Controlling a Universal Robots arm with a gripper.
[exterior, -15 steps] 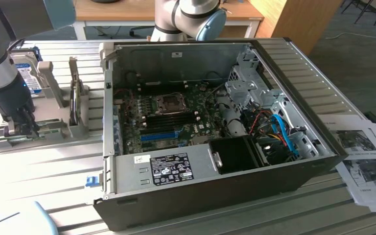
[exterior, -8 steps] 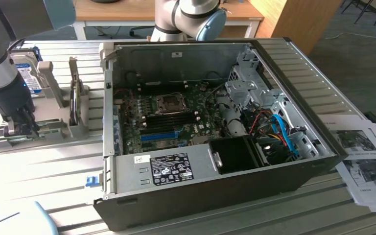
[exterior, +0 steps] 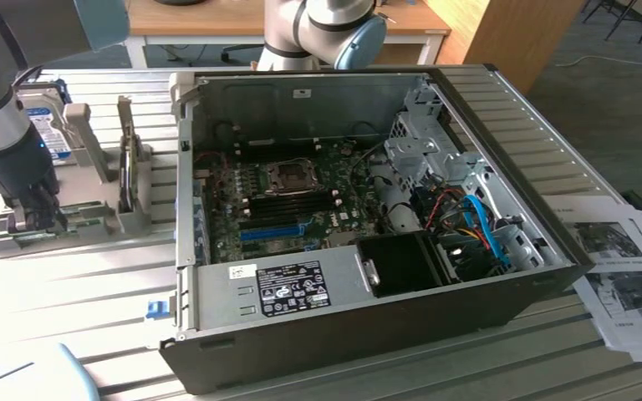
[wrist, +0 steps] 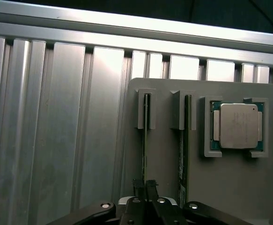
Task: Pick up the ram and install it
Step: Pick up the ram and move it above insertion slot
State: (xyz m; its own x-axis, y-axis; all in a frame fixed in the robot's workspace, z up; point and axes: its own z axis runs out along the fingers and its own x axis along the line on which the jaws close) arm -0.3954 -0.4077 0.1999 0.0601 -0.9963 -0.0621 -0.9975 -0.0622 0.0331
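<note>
The ram is a thin green stick standing on edge in a slot of the grey holder. My gripper is right over it, and its two dark fingers are pressed close on either side of the stick's near end. A second such stick stands in the neighbouring slot. In the exterior view my gripper reaches down into the same holder at that view's left. The open computer case stands to its right, with the motherboard's dark memory slots showing inside.
A silver processor chip lies in a recess of the holder beside the sticks. A hard drive with a blue label stands upright behind the holder. A blue slot strip sits on the motherboard. Printed papers lie right of the case.
</note>
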